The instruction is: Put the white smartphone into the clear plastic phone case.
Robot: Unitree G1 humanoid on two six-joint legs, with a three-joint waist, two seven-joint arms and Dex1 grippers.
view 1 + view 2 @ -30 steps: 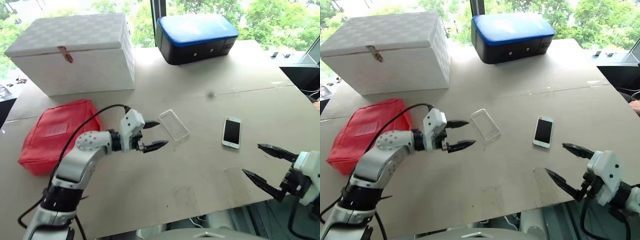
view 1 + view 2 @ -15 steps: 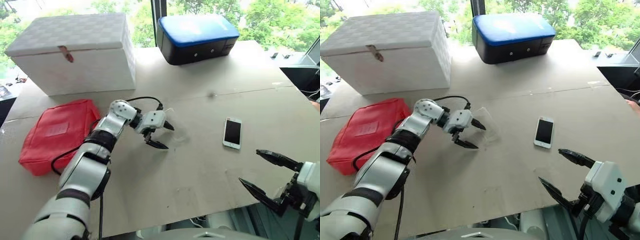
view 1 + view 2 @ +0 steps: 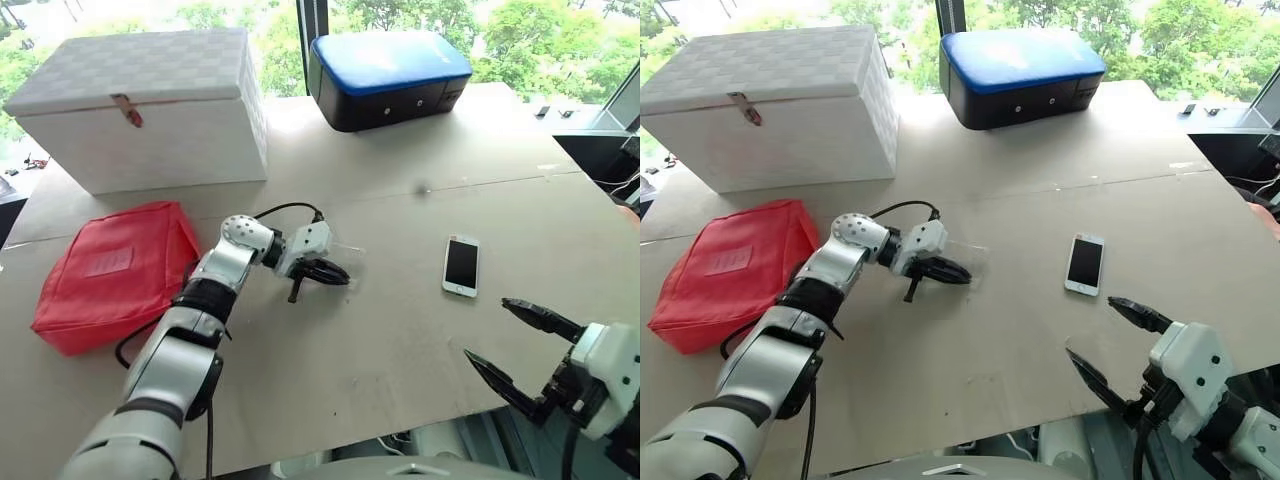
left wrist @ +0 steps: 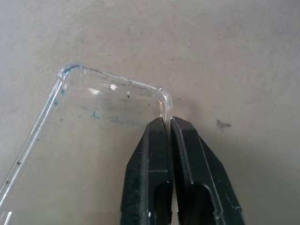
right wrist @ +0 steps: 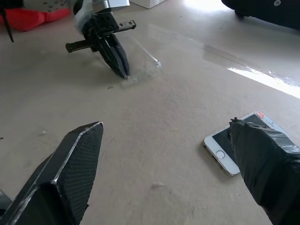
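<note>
Near the middle of the worktop (image 3: 400,330), the left end effector (image 4: 167,123) has come down from where it hovered a second ago, and its two black fingers, then spread wide, are now pressed together on the rim of the clear plastic phone case (image 4: 93,122) at one rounded corner. From the left wrist view the thin wall of the case sits pinched between the tips, while the rest of the shell appears to lie flat on the surface. That means the case is gripped but, as far as I can judge, not yet lifted.

The white smartphone (image 3: 461,265) lies face up, well apart from the case toward the robot's right, untouched. The right end effector (image 3: 1108,340) hangs near the front edge of the worktop with its fingers wide apart and nothing between them, the phone just ahead of it in its wrist view.

With the case secured, the next step is probably for the right arm to pick up the phone. A corner pinch on such a thin shell could slip or flex under pressure.
</note>
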